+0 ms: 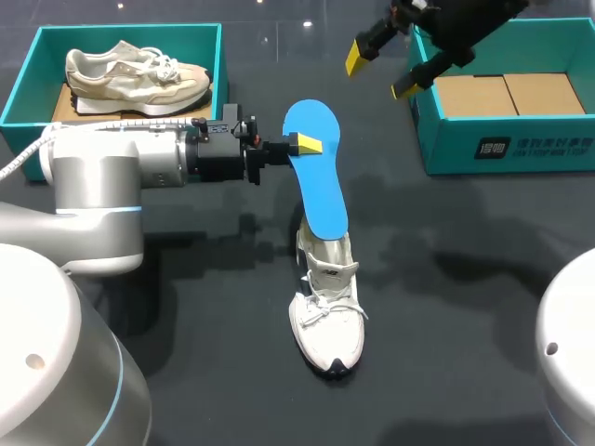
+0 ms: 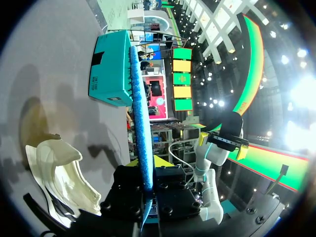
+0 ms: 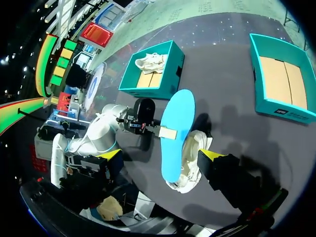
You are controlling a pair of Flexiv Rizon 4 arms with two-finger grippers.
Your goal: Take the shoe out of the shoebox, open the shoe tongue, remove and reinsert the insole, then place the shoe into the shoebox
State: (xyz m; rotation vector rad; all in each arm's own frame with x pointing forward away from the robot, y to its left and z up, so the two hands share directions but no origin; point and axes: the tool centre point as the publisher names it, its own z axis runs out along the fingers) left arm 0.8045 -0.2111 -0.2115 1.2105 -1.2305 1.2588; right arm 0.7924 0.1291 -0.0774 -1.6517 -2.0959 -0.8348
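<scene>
A white shoe stands on the dark table near the middle, toe toward me. A blue insole rises tilted from its opening, lower end inside the shoe. My left gripper is shut on the insole's edge near its upper end. In the left wrist view the insole shows edge-on between the fingers of the left gripper, with the shoe beside it. My right gripper hangs open and empty, high up, its fingers left of the right shoebox. From the right wrist view, the insole and shoe lie far below.
The right teal shoebox holds only its cardboard base. A second teal box at the back left holds a beige shoe. My left arm stretches across the table's left side.
</scene>
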